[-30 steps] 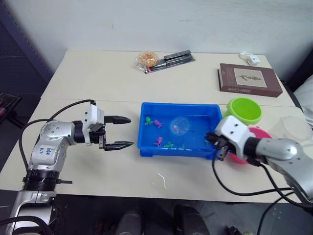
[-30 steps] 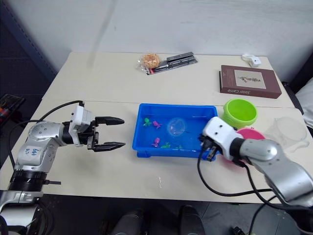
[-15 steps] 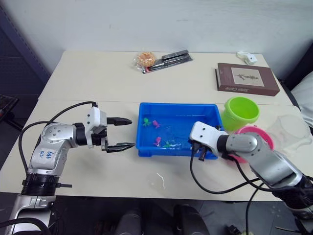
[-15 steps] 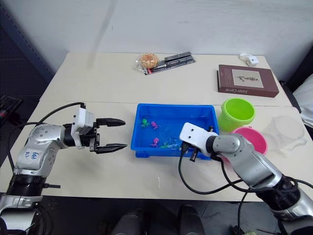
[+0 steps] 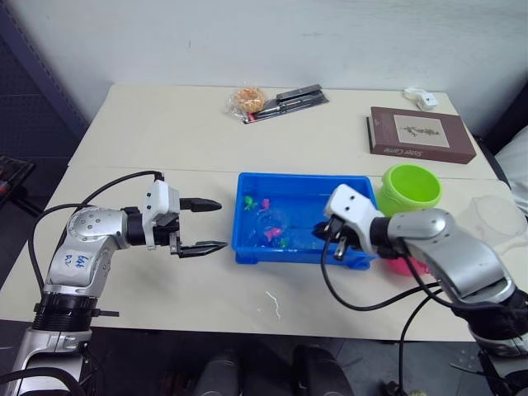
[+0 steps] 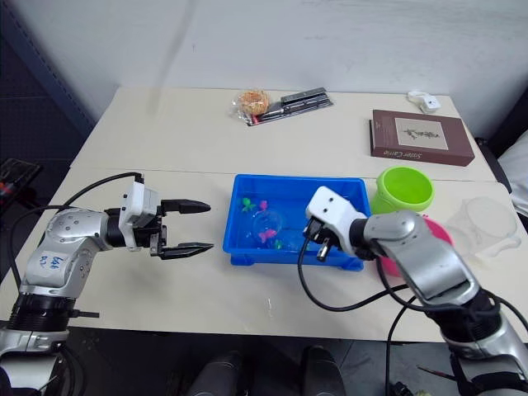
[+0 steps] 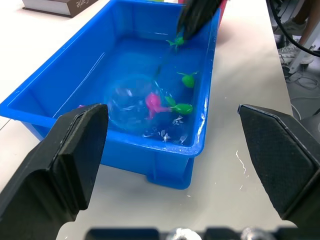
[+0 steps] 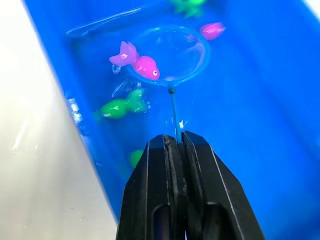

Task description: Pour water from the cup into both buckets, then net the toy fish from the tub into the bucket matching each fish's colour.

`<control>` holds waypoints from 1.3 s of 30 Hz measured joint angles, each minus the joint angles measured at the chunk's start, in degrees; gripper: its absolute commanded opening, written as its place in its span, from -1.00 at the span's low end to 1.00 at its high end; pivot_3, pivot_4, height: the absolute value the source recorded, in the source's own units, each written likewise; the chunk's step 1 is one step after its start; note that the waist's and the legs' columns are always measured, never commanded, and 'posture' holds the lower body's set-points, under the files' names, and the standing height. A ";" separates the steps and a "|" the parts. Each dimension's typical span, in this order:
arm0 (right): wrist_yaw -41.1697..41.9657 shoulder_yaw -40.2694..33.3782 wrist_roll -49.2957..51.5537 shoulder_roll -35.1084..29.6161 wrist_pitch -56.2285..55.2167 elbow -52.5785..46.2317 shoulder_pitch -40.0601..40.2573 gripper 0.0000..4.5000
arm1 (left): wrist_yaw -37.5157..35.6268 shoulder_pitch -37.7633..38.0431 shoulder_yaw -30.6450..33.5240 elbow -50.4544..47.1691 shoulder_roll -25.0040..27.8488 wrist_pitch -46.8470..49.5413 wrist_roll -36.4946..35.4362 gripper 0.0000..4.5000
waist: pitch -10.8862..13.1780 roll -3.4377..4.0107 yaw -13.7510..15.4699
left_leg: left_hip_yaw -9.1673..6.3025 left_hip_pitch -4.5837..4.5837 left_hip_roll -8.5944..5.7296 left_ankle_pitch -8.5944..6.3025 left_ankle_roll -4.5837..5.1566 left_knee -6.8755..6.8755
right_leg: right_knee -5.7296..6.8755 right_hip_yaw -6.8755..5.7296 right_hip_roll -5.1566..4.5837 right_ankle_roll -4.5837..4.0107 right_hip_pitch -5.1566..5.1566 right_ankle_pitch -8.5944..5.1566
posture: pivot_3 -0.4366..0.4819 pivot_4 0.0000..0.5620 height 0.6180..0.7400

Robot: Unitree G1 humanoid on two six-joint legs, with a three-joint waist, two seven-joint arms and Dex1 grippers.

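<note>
The right wrist view shows the right fingers (image 8: pixel 175 150) grasping the net (image 8: pixel 172 55), a pink fish (image 8: pixel 142 64) on its ring, in the tub (image 5: pixel 247 252). The left fingers (image 5: pixel 203 224) are released over the bench (image 5: pixel 165 140).

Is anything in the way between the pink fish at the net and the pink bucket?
The right gripper and its arm lie between the pink fish and the pink bucket, and the tub wall must be cleared. Lifted over, the path looks open.

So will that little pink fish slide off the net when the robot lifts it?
Maybe. The pink fish sits right on the net ring's edge, not in the middle, so it could slip off. It looks smooth, wet plastic, so probably slippery. The net's handle, pinched in the right gripper, looks thin and may wobble.
</note>
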 measured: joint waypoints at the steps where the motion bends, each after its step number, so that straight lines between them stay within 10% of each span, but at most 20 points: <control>1: 0.41 -1.44 1.25 -0.06 0.83 -0.15 0.16 -1.00 | 0.04 -0.01 -0.02 -0.03 -0.01 0.00 0.00 0.98 | 0.00 0.00 -0.01 | 0.00 0.00 0.00 0.00 0.00 0.00 | 0.00 0.00 0.00 0.00 0.00 0.00 | -0.05 -0.47 0.97; 12: 2.92 -19.98 11.27 -4.64 3.10 -2.56 9.63 -1.00 | -0.40 -2.67 -1.00 1.51 -2.13 -0.16 -0.03 0.98 | 0.00 0.00 0.33 | -0.02 -0.01 -0.02 0.00 0.00 0.00 | -0.02 -0.03 -0.02 0.01 0.03 0.01 | -0.05 -0.47 0.97; 28: 8.23 -68.68 14.19 0.91 -11.27 -14.40 52.02 -1.00 | -4.35 -11.50 -8.15 4.44 -15.44 2.16 -2.07 0.98 | -0.02 -0.03 1.90 | 0.02 0.09 -0.09 0.00 0.05 0.06 | -0.06 -0.01 0.04 0.11 0.25 0.06 | -0.05 -0.47 0.97; 39: 5.04 -69.76 -6.30 12.10 -50.39 -2.20 64.69 -1.00 | -5.02 -15.17 -10.02 8.80 -18.54 2.06 -1.37 0.98 | -0.03 -0.01 0.87 | 0.47 0.58 -0.02 0.00 0.04 -0.25 | -0.02 0.55 0.13 0.13 0.24 0.06 | -0.05 -0.47 0.97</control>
